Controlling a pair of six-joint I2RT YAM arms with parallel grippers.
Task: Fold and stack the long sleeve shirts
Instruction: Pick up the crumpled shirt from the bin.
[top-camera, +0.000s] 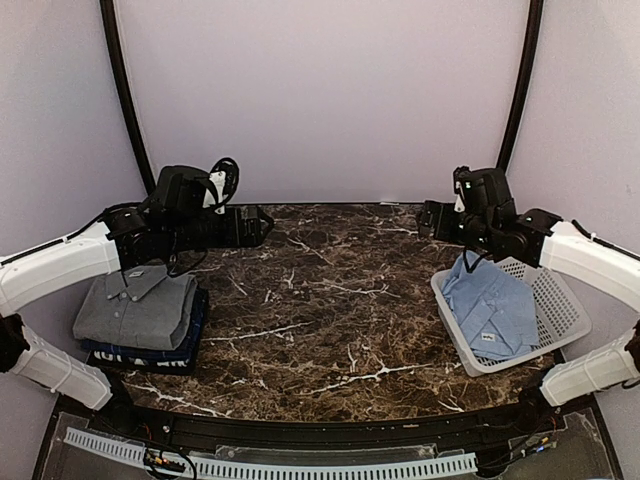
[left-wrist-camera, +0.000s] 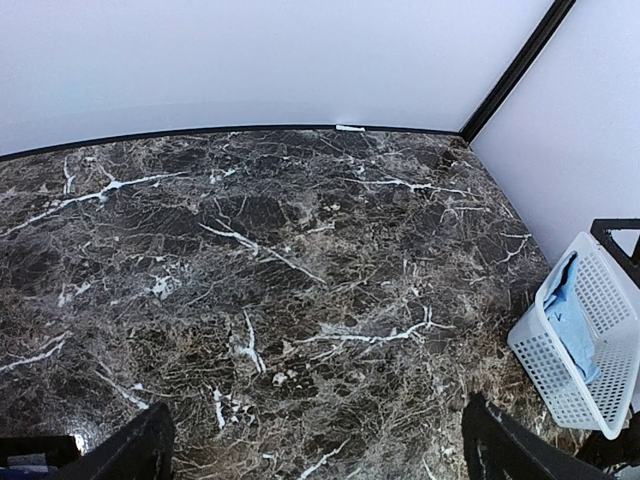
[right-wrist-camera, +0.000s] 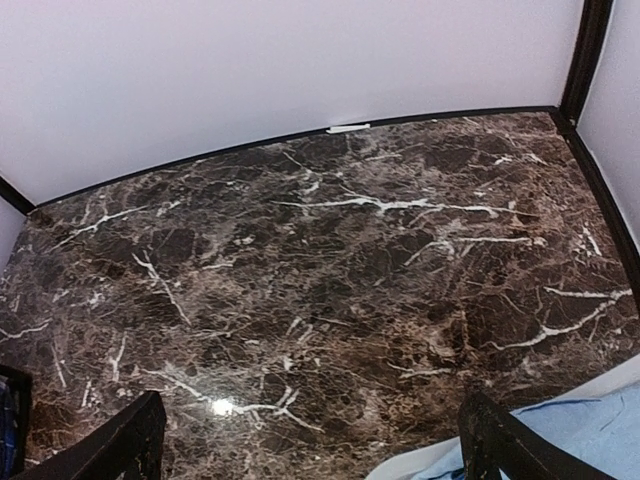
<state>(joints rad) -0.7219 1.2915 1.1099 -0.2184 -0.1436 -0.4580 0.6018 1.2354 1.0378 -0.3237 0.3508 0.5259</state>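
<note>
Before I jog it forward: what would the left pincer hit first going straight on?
Nothing nearby: the left pincer faces only bare marble table, probably touching down mid-table; depth is unclear.

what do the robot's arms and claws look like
The left arm and right arm have smooth white tubular shells with black joints. Each ends in a boxy black wrist unit with a small white part and looping black cables. The left claw and right claw are matte black, each with two flat tapering fingers.
</note>
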